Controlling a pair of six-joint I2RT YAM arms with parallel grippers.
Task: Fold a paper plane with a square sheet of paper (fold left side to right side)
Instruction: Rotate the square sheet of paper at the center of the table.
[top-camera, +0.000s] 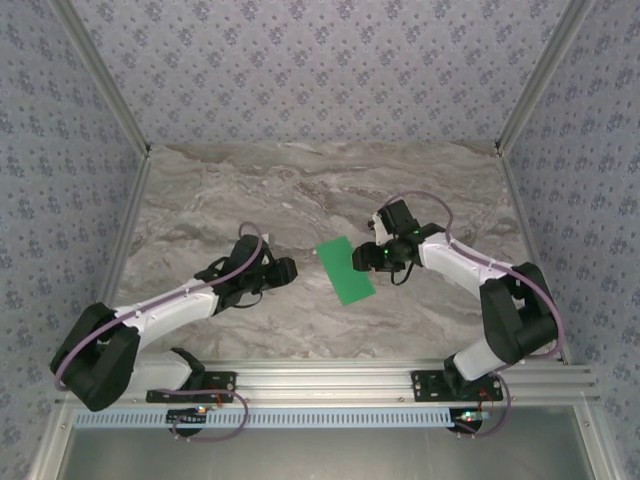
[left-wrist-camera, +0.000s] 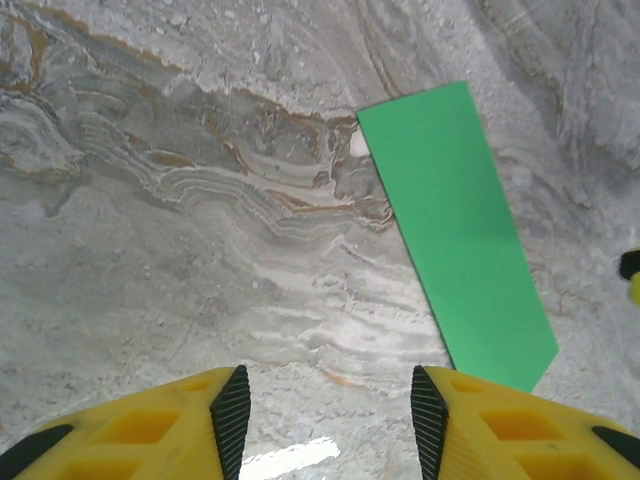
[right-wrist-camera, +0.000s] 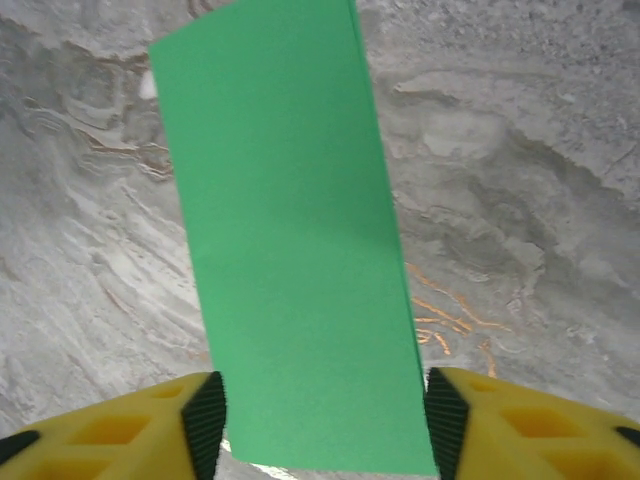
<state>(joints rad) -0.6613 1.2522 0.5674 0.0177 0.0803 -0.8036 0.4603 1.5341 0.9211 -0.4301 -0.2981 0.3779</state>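
- The sheet of paper (top-camera: 345, 270) lies flat on the surface (top-camera: 250, 190), near its centre and between the two arms. It shows as a narrow rectangle, so we judge that the left-to-right fold is made.
- In the overhead view its long axis runs from 11 o'clock to 5 o'clock.
- The left fingers (top-camera: 288, 270) stand apart with nothing between them. They sit at 9 o'clock of the sheet, near it but clear of it. In the left wrist view the sheet lies at 1 o'clock, its long axis slanting away.
- The right fingers (top-camera: 362, 258) are spread wide and grip nothing. They sit at the sheet's 3 o'clock edge. In the right wrist view its near short end lies between the two pads, and the long axis runs straight ahead to 12 o'clock.
- We cannot tell whether the pads touch the sheet's edges.
- We judge the right arm to be the nearer one. It is lined up with the long axis, so it is better placed for the next fold.
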